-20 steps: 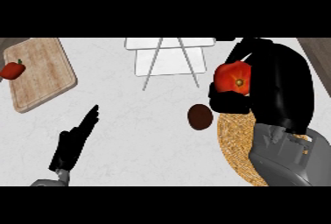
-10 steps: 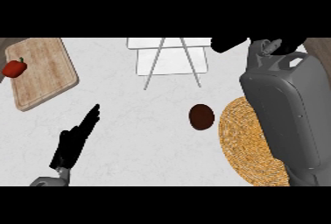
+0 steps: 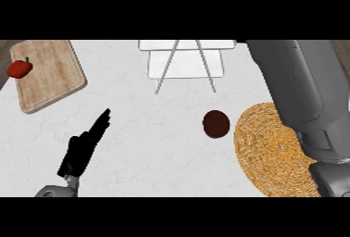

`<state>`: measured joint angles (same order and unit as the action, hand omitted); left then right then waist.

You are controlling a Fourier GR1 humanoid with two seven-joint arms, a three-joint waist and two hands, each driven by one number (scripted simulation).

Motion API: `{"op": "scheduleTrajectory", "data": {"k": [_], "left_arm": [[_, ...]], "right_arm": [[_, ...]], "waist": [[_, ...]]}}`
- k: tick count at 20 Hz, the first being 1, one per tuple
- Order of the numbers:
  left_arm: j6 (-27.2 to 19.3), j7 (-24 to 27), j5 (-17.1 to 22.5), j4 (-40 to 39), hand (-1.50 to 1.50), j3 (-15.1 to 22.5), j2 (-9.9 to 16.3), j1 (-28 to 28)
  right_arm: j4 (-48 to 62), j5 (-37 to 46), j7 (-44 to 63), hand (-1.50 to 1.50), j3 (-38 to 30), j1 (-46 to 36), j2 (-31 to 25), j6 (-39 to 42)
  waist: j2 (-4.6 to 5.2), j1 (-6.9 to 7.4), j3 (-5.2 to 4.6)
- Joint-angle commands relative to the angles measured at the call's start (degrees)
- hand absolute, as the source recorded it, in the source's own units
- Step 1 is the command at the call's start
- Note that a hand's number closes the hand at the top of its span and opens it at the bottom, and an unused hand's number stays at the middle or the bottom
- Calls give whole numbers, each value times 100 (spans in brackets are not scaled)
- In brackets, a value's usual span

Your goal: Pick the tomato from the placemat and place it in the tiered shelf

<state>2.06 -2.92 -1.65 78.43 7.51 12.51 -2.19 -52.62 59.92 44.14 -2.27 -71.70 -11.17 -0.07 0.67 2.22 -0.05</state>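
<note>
While the right forearm (image 3: 301,97) runs up the right side of the view from the lower edge to the top, its hand is cut off past the top edge, so the hand's state and anything it might hold can't be told. No tomato shows on the placemat (image 3: 270,152), and where it is can't be told from this view. That placemat is a round woven straw one on the right of the counter (image 3: 150,134), partly covered by the forearm. Tiered shelf (image 3: 186,62) sits at top centre: white, with thin metal legs splaying down toward the viewer; its visible tiers show nothing red. Dark brown oval object (image 3: 216,123) lies on the counter just left of the placemat, apart from it. Left hand (image 3: 82,150) is at lower left, above the counter, fingers straight and together, pointing up and slightly right, holding nothing. Wooden cutting board (image 3: 51,74) is at upper left, angled, with a red pepper (image 3: 20,69) with a green stem at its left edge. Shelf and board are well apart.
</note>
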Motion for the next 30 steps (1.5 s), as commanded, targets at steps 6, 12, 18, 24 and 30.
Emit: {"op": "scheduleTrajectory", "data": {"k": [6, 12, 18, 24, 30], "left_arm": [[105, 146, -78, -251, 0, -23, 3, -205], [120, -146, 1, 102, 0, -24, -26, -211], [111, -51, -74, -154, 0, 3, -86, -403], [99, -43, -131, -45, 0, 95, -149, -327], [-1, 1, -160, -121, 0, 2, -141, -177]], "right_arm": [[2453, -63, -925, 150, -481, -851, -10, -852], [2798, -848, -1369, 150, -1198, -785, 402, -1204], [2525, -2392, -1675, -150, -2646, -809, 881, -1950], [2467, -2867, -2930, -150, -3168, -822, 778, -2847], [2214, -2940, -3551, -150, -3478, -699, 376, -4046]], "waist": [[110, 209, -4], [86, 226, 12], [137, 240, 16], [148, 294, 9], [52, 99, 5]]}}
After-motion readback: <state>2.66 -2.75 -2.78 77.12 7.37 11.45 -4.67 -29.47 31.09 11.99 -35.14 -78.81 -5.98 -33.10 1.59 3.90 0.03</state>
